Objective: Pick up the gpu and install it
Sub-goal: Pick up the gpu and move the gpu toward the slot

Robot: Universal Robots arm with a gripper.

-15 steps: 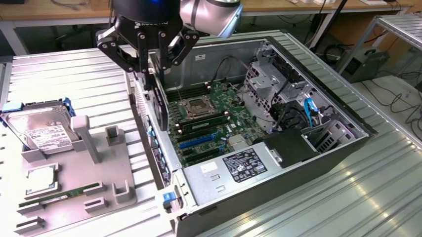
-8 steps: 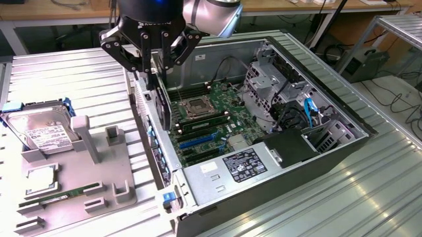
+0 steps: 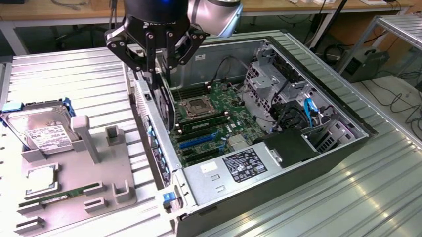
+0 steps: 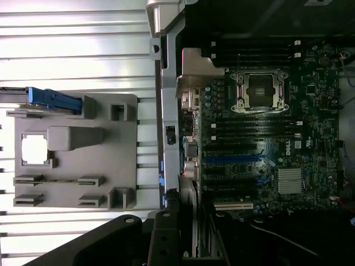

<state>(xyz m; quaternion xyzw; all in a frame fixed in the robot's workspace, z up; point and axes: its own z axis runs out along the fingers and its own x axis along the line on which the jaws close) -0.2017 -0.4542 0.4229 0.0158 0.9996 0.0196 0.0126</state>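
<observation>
Starting at the exterior view's left, crossing a ribbed, shiny metal table (image 3: 72, 74). Meeting a matte grey moulded fixture (image 3: 99, 173) with upright posts and shallow pockets. Finding in those pockets a silver hard drive (image 3: 43, 133) with a white label, cradled in a blue caddy (image 3: 13, 106); a flat square processor chip (image 3: 41, 175) nearer the camera; and a narrow green memory stick (image 3: 59, 194) held upright on its long side by the fixture's front edge.

Moving right to the black, many-linked gripper (image 3: 160, 70), hanging over the case wall nearest the fixture. Clamping the gpu (image 3: 166, 106) tight, jaws closed on its upper edge. Dangling that thin black card upright and edge-on, just inside that wall of the open computer case (image 3: 297, 182), above the green motherboard (image 3: 221, 98). Not managing to tell whether its lower corner is touching the board.

Continuing right inside the dark sheet-metal case: passing a square, metal-framed processor socket (image 3: 197, 108) just beside the card, then long blue expansion slots (image 3: 197, 141) with black ones alongside. Reaching a boxy silver power supply (image 3: 240, 163) with a black label at the front end, a perforated grey drive cage (image 3: 267, 81) standing behind, and a blue cable (image 3: 307, 109) threading among black wires at the far side.
</observation>
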